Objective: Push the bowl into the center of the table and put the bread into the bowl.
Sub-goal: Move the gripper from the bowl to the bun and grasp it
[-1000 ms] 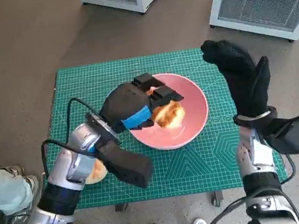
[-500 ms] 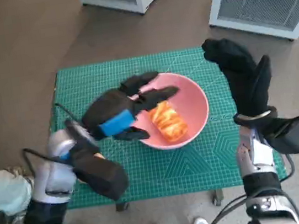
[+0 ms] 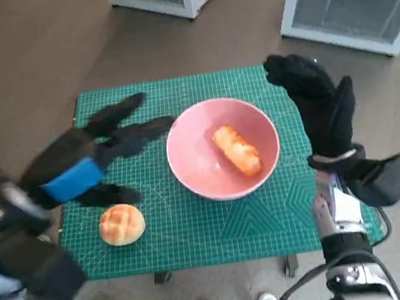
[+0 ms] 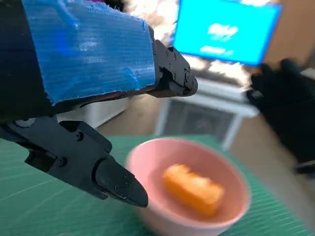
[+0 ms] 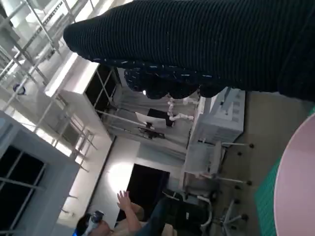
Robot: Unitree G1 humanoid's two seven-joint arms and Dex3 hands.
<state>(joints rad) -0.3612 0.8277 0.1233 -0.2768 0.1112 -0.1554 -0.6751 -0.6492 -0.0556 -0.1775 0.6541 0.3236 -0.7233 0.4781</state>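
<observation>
Nearest the robot, a round bun is seen on the green mat of the table, well apart from the bowl. Just beyond it, the left hand is shown raised over the mat's left part, its fingers spread and nothing held. The right hand is held upright just beside the bowl's right rim, fingers apart and empty; contact with the rim cannot be told. The pink bowl is found near the table's centre, and the bread, an oblong golden piece, lies inside it, diagonally near the middle of its floor.

The bread is judged light, soft and easily crushed; a loose grasp across its short sides is advised. The bowl is judged stiff and smooth, likely to slide on the mat, and is best pushed at the rim or outer wall.

Against the picture half a second earlier, the left hand has been withdrawn from over the bowl toward the left, the bun is uncovered, and the bread is little changed in place. The right hand is nearly unmoved.
</observation>
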